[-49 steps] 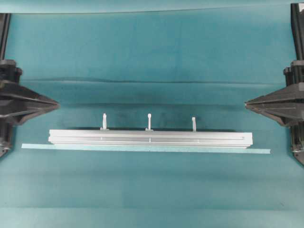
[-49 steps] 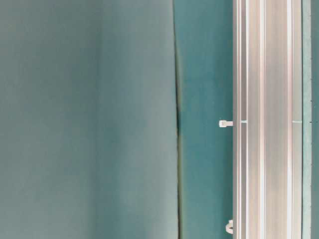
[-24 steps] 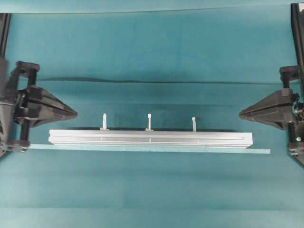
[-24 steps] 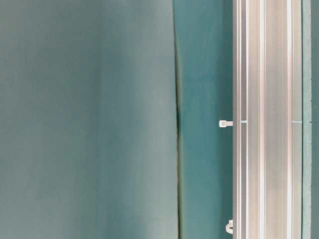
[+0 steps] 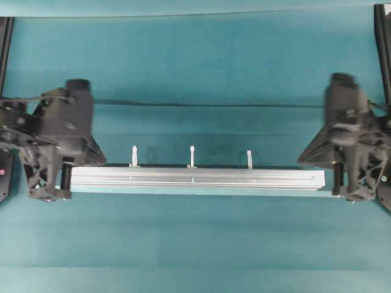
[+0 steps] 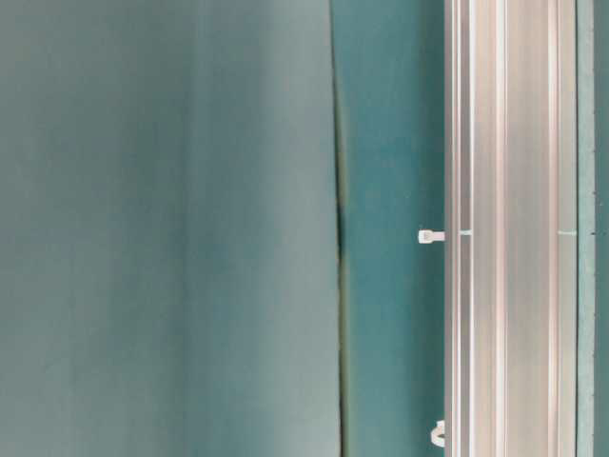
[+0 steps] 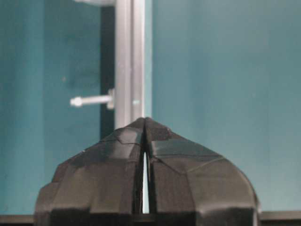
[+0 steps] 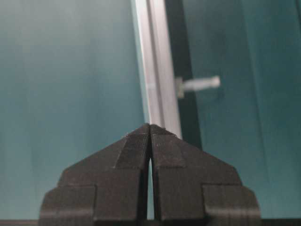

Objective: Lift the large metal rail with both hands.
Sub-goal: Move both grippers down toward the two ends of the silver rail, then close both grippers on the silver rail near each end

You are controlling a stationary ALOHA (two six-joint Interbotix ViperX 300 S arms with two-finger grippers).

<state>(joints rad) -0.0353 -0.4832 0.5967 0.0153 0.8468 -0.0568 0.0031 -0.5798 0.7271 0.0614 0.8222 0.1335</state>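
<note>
The large metal rail point(image 5: 194, 179) lies flat on the table point(image 5: 195, 244); both hands, left point(image 5: 61, 177) and right point(image 5: 339, 180), are pressed together, empty, apparently positioned at its ends for lifting.

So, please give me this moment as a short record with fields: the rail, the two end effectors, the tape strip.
rail: large metal rail lies flat on the teal cloth, three zip ties on its far side
left end effector: shut, at the rail's left end, holds nothing
right end effector: shut, at the right end, holds nothing
tape strip: beside the rail's near edge
</note>
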